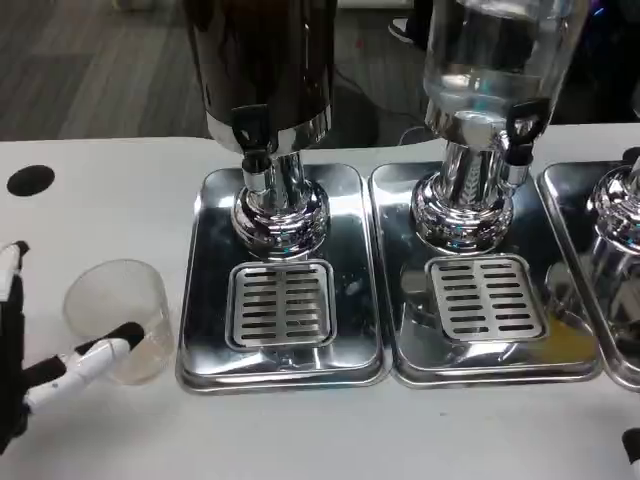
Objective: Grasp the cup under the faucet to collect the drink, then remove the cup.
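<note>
Down at the near left corner of the white surface (110, 440), the left robot hand (40, 345) reaches in with fingers spread, one white-and-black finger (95, 355) lying against the clear plastic cup (120, 320); not a firm hold yet, by the look of it. That cup stands upright on the surface, just beside the left edge of the left polished steel drip tray (200, 350), well short of the dark dispenser's black faucet (255, 155). Right robot hand: just a dark sliver at the near right edge (632, 445), cannot tell its state. Danger now, I'd say: a one-sided push tips or skids this light cup, or it catches the tray's raised rim on the way in.
</note>
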